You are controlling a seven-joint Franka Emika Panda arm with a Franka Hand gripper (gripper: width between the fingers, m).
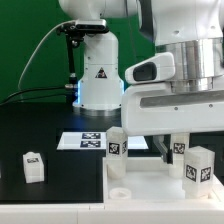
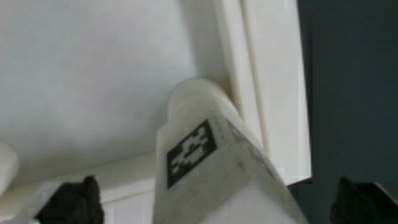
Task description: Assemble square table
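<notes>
Standing nearest the camera in the exterior view is the square tabletop (image 1: 140, 195), a white slab with a raised rim lying flat at the near edge of the black table (image 1: 30, 125), socket side up so legs can go in from above. A round corner socket (image 1: 117, 189) shows at its near left corner, with nothing in it. On the right, a tag-marked leg (image 1: 198, 167) stands upright on the slab, probably seated in or over its socket. Farther back two more legs stand upright, one at the far left corner (image 1: 116, 142) and one (image 1: 180, 148) under the arm.

Out to the left, well apart from the slab, a fourth leg (image 1: 33, 166) lies on its side on the bare table, seemingly waiting to be fetched. Beyond the slab lies the marker board (image 1: 88, 142), flat and fixed.

The gripper (image 2: 205, 200) hangs over the far right part of the slab. In the wrist view its two dark fingertips (image 2: 75, 200) stand wide apart on either side of a tagged leg (image 2: 210, 150) beside the slab's rim (image 2: 267, 70), neither pad touching it. So the jaws are fully spread and hold nothing; my reading is that this leg is released in place.
</notes>
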